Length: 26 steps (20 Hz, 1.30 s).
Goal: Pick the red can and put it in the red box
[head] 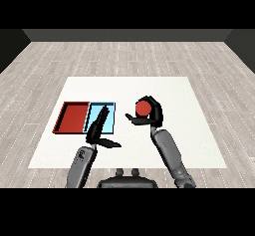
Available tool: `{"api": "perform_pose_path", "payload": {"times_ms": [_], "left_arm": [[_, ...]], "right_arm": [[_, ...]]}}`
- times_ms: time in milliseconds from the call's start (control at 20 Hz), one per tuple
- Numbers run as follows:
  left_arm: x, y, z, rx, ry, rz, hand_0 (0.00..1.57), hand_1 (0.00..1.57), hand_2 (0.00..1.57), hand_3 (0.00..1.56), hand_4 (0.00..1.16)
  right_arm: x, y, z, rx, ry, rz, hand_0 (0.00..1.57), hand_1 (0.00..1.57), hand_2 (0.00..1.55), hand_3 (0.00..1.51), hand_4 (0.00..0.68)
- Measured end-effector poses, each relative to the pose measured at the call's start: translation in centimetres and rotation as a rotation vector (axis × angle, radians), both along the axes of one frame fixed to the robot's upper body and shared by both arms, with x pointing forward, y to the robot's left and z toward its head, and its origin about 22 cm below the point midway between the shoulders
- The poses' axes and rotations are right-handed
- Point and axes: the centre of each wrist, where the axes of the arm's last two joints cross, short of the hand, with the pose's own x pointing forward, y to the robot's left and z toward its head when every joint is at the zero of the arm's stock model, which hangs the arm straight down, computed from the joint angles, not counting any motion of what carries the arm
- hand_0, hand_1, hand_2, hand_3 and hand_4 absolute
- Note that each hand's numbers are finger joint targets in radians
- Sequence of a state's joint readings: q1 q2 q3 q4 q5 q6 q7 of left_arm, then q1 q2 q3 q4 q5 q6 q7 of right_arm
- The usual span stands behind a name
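The red can [143, 108] is held above the white table, right of the trays, with my right hand [154, 113] curled round it, fingers over its top and thumb across its near side. The red tray [72, 117] lies at the left of the table, with the light blue tray [110, 111] touching its right side. My left hand [98, 128] is open, its straight fingers reaching up over the light blue tray nearly to its far edge, thumb pointing right.
The white table [174, 90] extends behind and to the right of the trays. A grey wooden floor surrounds it.
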<state>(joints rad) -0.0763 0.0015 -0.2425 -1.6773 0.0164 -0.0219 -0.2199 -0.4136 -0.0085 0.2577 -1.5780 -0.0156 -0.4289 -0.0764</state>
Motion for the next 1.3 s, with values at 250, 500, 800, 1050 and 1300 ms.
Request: {"api": "perform_pose_path", "payload": {"times_ms": [250, 500, 800, 1050, 1300], "left_arm": [[0.2, -2.1, 0.7, -0.008, 0.029, -0.055, 0.0, 0.0, 0.0, 0.0, 0.0], [1.0, -3.7, 0.5, -0.001, 0.064, -0.083, 0.0, 0.0, 0.0, 0.0, 0.0], [1.7, -6.0, -1.1, 0.004, 0.124, -0.118, 0.0, 0.0, 0.0, 0.0, 0.0], [1.9, -7.6, -2.3, -0.003, 0.173, -0.14, 0.0, 0.0, 0.0, 0.0, 0.0], [2.3, -8.3, -2.2, -0.026, 0.196, -0.159, 0.0, 0.0, 0.0, 0.0, 0.0]], "right_arm": [[-0.7, 0.8, 0.0, 0.005, -0.034, 0.002, 1.57, 1.57, 1.48, 1.42, 0.633], [-0.6, 1.2, 0.9, 0.008, -0.054, 0.011, 1.57, 1.57, 1.48, 1.43, 0.65], [-1.1, 1.7, 0.2, -0.005, -0.066, 0.025, 1.57, 1.57, 1.48, 1.41, 0.648], [-1.1, 1.9, 0.3, -0.004, -0.064, 0.045, 1.57, 1.57, 1.48, 1.42, 0.65], [-1.3, 1.9, -0.3, -0.001, -0.076, 0.076, 1.57, 1.57, 1.47, 1.41, 0.629]]}}
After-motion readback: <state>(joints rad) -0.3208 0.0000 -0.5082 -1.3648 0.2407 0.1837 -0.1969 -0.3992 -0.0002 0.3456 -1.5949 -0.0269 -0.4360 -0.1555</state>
